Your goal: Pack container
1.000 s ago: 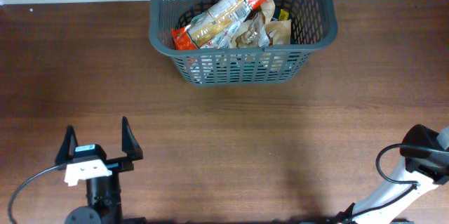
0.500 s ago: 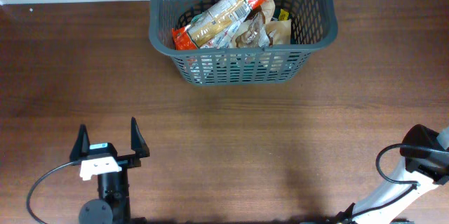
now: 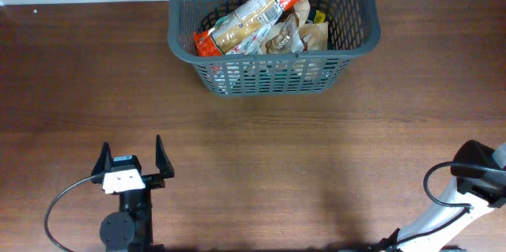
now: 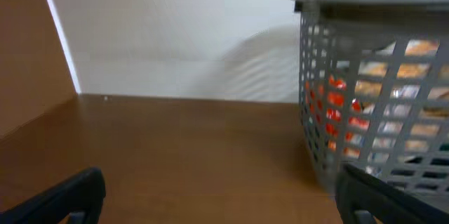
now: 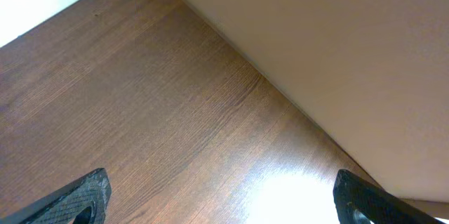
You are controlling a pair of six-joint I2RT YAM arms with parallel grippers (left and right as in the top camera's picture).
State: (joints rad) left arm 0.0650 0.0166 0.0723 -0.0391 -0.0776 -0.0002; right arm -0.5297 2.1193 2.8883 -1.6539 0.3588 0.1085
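Dark grey lattice basket (image 3: 273,78) at the far edge of the counter (image 3: 316,149), heaped with food packets (image 3: 288,35) — an orange-red packet (image 3: 237,27) uppermost, left hand (image 3: 132,154) well apart near the front edge, fingers spread wide and empty, right hand (image 5: 224,199) likewise agape — holding nothing.

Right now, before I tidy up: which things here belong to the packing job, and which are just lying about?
Job: container; food packets inside it; left gripper and right gripper, both open, empty.
Just there: wooden table; white wall behind.
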